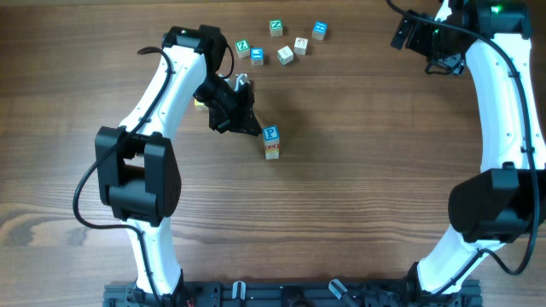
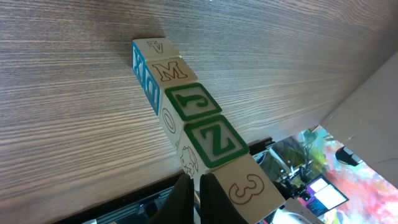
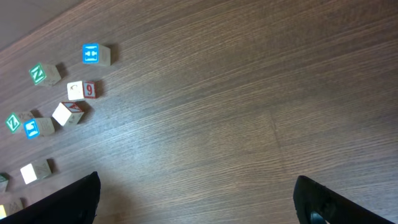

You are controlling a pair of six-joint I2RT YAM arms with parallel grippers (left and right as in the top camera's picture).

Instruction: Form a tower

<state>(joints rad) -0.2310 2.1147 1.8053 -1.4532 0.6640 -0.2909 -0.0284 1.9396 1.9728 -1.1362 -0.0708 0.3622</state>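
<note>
Done so far: tower (image 1: 271,143) stands mid-worktop (image 1: 358,196), blue P on top. L wrist view shows approx. five cubes stacked fairly straight. L end effector (image 1: 253,129) is just beside it, fingers (image 2: 186,199) together, holding nothing. R end effector (image 3: 196,199) is well apart, jaws wide, empty. Loose cubes (image 1: 285,55) at far edge aren't on yet, so prob. partway. Overhead hides stack height, the L wrist view doesn't show the P face, and can't tell if the fingers touch the tower.

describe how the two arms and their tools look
The left arm and right arm have white tubular links, bulky black joint housings and thin black cables. The left tool and right tool are black. A green light glows on the right arm.
</note>
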